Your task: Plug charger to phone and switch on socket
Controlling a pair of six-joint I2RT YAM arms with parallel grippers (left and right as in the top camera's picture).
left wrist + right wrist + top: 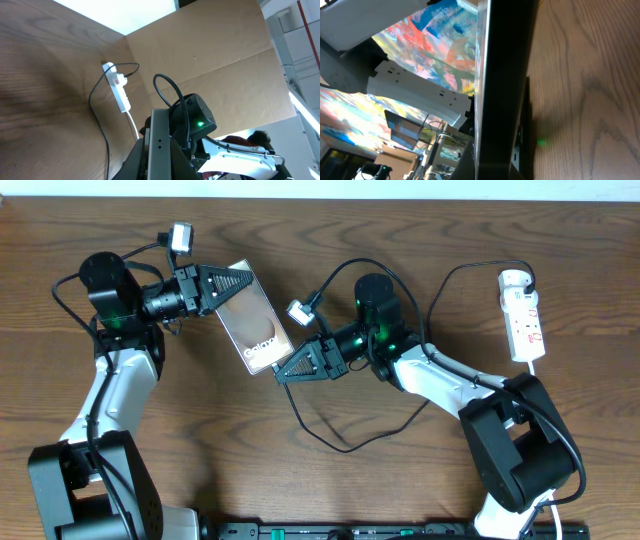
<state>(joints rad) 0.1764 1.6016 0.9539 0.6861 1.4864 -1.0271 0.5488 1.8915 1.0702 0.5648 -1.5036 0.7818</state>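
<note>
we see left fingers (225, 280) clamped on upper end of phone (255, 325), right fingers (305, 365) pinched on cable (345, 445) tip at its lower end, cable looping across worktop (400, 490) to power strip (525, 320) far right

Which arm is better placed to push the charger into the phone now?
Probably right: the right gripper, shut on the charger, sits at one end of the phone; the left gripper holds the other end.
</note>
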